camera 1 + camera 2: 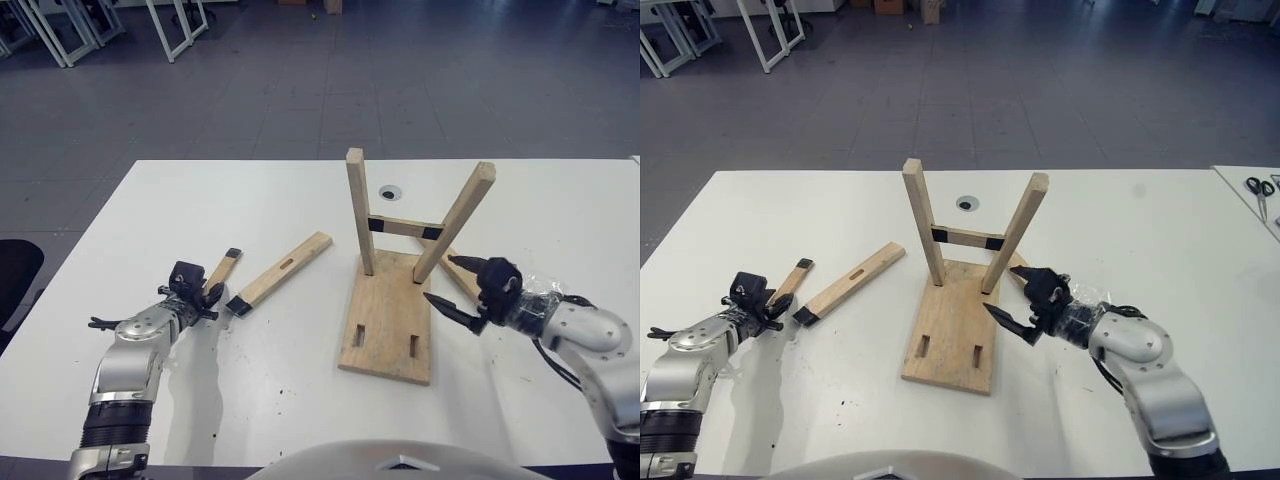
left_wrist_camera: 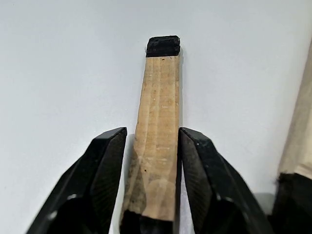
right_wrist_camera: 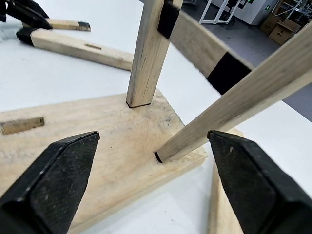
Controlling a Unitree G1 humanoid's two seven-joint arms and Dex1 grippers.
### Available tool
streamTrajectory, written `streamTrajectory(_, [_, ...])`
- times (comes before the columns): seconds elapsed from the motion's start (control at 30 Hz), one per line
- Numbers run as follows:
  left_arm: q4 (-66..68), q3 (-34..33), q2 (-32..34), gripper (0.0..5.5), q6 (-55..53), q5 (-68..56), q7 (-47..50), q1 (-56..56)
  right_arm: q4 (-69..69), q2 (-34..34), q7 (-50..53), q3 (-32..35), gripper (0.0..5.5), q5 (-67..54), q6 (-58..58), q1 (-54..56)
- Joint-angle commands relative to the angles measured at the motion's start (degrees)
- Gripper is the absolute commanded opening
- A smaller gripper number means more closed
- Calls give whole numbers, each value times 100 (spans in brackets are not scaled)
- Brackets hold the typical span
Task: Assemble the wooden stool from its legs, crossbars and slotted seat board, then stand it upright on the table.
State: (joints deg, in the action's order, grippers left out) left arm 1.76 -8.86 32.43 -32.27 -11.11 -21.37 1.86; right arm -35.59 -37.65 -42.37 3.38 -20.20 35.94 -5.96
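The seat board (image 1: 385,335) is laid flat on the counter (image 1: 200,200), with two legs (image 1: 360,210) socketed at its far end and joined by a crossbar (image 1: 405,228). The right gripper (image 1: 438,277) is held at the right-hand leg (image 1: 455,225), jaws released and spread wide. The left gripper (image 2: 152,132) is set astride a loose crossbar (image 1: 222,268) beside a loose leg (image 1: 280,272); its jaws are closing but not yet clamped.
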Motion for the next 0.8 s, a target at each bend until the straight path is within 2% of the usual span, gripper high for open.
streamTrajectory(0.03, [35,-203,-104,137,145,50,171,-72,-421,401,427,599,458,-1678,1559,554])
streamTrajectory(0.17, [-86,-448,-274,133,1542,91,260,-331,-401,1089,1414,1026,540,-3010,2363,1259])
streamTrajectory(0.3, [-544,-579,-538,133,2875,-56,215,-683,72,1839,2619,1197,545,-3977,2669,2103])
streamTrajectory(0.4, [-1241,-358,-726,133,3370,-217,40,-994,521,2329,3593,1350,545,-5121,2563,2718])
streamTrajectory(0.57, [-2033,-47,-884,133,3727,-161,32,-1540,766,2414,4618,1211,545,-6425,2216,3352])
streamTrajectory(0.67, [-2317,91,-862,133,3813,-89,-2,-1886,725,2309,4781,1043,545,-6716,1994,3579])
streamTrajectory(0.8, [-2686,650,-712,133,3936,88,-475,-1906,603,2220,4766,839,545,-6761,1637,3854])
